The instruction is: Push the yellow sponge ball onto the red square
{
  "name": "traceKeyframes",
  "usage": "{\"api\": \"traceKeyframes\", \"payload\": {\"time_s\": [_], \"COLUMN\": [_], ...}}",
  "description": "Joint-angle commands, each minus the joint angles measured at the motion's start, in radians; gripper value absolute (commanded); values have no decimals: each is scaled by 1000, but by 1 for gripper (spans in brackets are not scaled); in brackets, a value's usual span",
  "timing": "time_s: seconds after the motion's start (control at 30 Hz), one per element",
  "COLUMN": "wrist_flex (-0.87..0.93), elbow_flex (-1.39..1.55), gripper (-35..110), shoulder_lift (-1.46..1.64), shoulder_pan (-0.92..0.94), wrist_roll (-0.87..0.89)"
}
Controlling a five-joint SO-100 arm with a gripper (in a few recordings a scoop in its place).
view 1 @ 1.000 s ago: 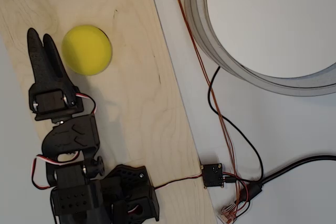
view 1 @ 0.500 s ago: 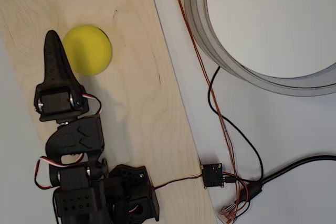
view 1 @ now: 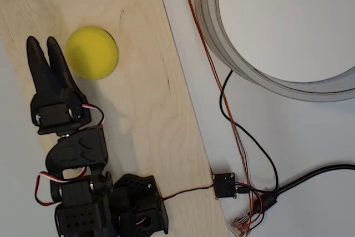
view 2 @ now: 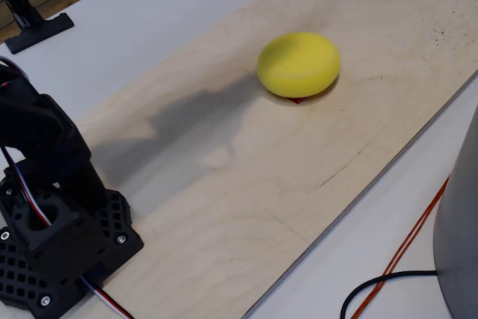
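Overhead view has the yellow sponge ball (view 1: 92, 52) on the pale wooden board (view 1: 144, 109), toward its far left part. Seen from the fixed view, the ball (view 2: 299, 63) sits over the red square (view 2: 296, 99), only a sliver of red peeking out beneath its near edge. Just left of the ball, apart from it, the black gripper (view 1: 43, 46) holds its jaws slightly parted, empty.

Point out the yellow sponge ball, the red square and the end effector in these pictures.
yellow sponge ball (view 1: 92, 52), overhead view, middle of its top.
red square (view 2: 296, 99), fixed view, the sliver peeking from under the ball.
end effector (view 1: 42, 43), overhead view, between the two fingertips.
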Motion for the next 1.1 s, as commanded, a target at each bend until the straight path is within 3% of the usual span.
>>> {"api": "traceKeyframes", "payload": {"time_s": [0.0, 0.13, 0.23, 0.57, 0.67, 0.73, 1.07], "wrist_flex": [-17, -18, -18, -18, -35, -81, -95], "elbow_flex": [-5, -43, -51, -54, -26, 12, 18], "gripper": [37, 4, 0, 0, 28, 35, 36], "shoulder_lift": [52, 46, 31, 9, 9, 32, 52], "shoulder_pan": [0, 0, 28, 32, 20, 6, -2], "wrist_roll": [-25, -14, 46, 77, 83, 23, -49]}}
